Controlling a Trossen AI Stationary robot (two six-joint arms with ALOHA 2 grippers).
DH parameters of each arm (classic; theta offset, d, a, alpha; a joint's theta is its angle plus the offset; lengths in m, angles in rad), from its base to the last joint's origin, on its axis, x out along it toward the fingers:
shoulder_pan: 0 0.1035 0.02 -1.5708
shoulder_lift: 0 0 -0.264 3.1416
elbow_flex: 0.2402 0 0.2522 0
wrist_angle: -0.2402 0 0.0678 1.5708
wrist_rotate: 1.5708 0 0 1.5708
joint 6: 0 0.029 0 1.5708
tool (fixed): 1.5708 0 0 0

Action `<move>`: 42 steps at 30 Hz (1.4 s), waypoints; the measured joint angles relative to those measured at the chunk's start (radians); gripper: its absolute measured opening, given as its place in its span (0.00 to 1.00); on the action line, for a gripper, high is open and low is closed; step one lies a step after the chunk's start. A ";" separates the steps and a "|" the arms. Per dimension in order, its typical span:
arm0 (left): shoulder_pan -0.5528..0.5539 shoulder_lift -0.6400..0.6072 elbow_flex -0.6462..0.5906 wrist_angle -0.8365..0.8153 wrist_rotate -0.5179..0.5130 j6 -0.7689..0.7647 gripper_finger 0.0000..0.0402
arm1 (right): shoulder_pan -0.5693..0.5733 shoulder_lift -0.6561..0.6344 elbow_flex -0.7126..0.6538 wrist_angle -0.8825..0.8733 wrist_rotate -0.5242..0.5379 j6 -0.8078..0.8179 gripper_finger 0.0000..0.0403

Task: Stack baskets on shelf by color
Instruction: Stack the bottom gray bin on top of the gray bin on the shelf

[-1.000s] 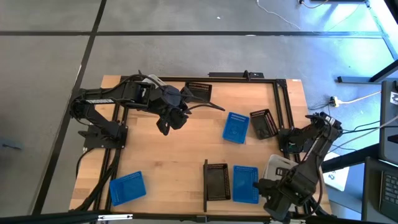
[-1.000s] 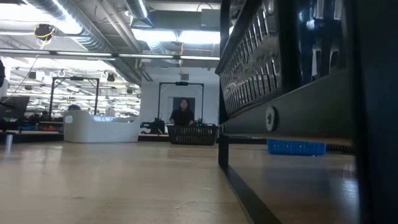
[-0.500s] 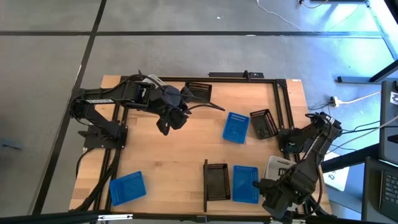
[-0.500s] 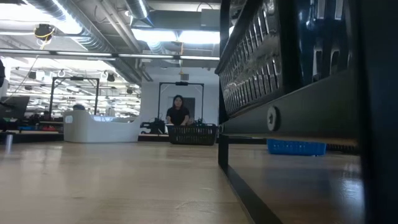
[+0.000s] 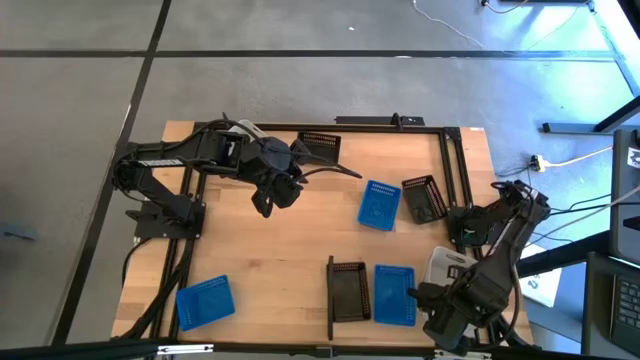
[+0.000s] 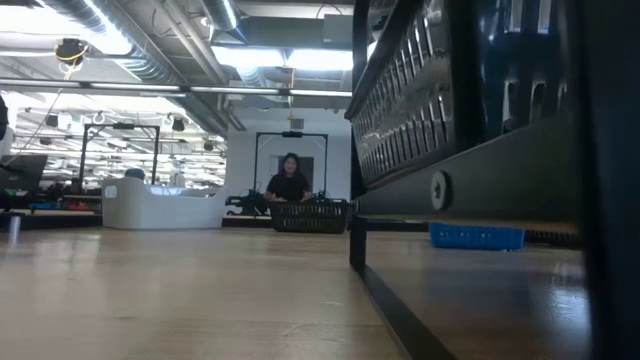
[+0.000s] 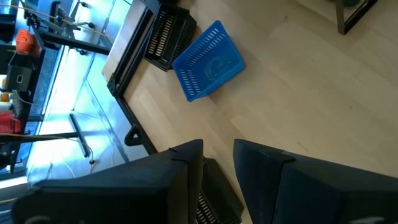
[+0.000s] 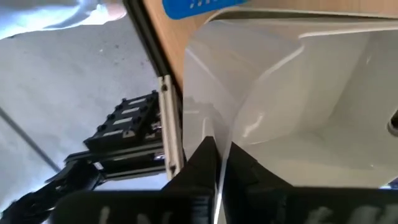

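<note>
Right gripper [image 8: 217,163] pinches the rim of a translucent white basket [image 8: 298,93] just beside the shelf [image 5: 372,322]; left gripper [image 7: 217,165] hangs slightly parted, empty, well away

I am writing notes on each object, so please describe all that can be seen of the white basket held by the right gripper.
The white basket is a translucent, milky plastic tub with smooth walls and rounded corners, its open inside facing the wrist camera. The right gripper is shut on one thin wall, one finger on each side. From above, the tub sits at the table's near right corner, mostly hidden under the right arm, just right of a blue basket. Whether it rests on the table cannot be told.
</note>
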 joint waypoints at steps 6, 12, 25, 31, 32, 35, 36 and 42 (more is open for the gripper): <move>0.000 0.000 0.000 0.000 0.000 -0.001 0.21 | 0.000 -0.001 -0.064 0.046 -0.027 -0.013 0.00; 0.000 0.000 0.000 0.000 0.000 0.000 0.21 | 0.000 -0.003 -0.075 0.055 -0.046 -0.013 0.00; 0.000 0.000 0.000 0.000 0.000 0.000 0.21 | 0.000 0.002 -0.080 0.076 -0.034 -0.010 0.15; 0.000 0.000 0.000 0.000 0.000 0.001 0.21 | 0.000 -0.001 -0.078 0.078 -0.042 -0.015 0.19; 0.000 0.000 0.000 0.000 0.000 0.001 0.21 | -0.001 -0.004 -0.077 0.079 -0.046 -0.012 0.19; 0.000 0.000 0.000 0.000 0.000 0.001 0.21 | -0.001 -0.007 -0.076 0.079 -0.048 0.012 0.19; 0.000 0.000 0.000 0.000 0.000 0.001 0.21 | -0.001 -0.007 -0.076 0.079 -0.048 0.015 0.20; 0.000 0.000 0.000 0.000 0.000 0.000 0.21 | -0.003 -0.007 -0.078 0.098 0.017 0.007 0.19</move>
